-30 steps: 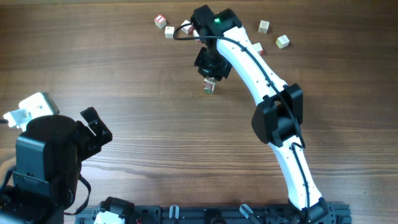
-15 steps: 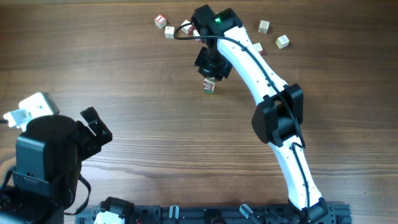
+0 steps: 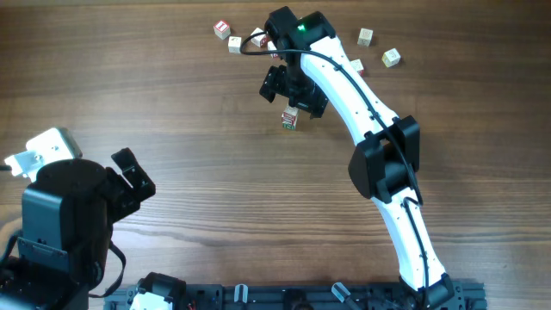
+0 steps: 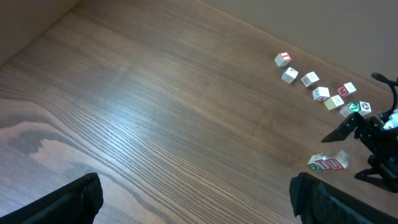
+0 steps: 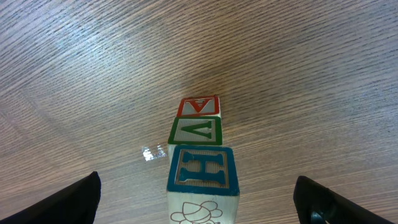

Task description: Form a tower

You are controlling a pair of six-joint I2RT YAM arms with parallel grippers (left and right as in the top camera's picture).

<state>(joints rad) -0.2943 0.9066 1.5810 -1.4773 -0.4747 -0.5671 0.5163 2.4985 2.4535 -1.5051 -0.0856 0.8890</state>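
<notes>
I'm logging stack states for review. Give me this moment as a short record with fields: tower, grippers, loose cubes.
tower: three letter cubes stacked upright on the wooden table, nothing gripping it
faces toward right wrist camera: blue H on top, green V in the middle, red A at the table
right gripper: open, jaws spread wide above the tower
left gripper: open, empty, far from the tower
loose cubes: several, scattered singly beyond the tower

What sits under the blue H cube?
Directly under the H cube: the green V cube, then the red A cube on the table. Their touching faces are hidden.
</notes>
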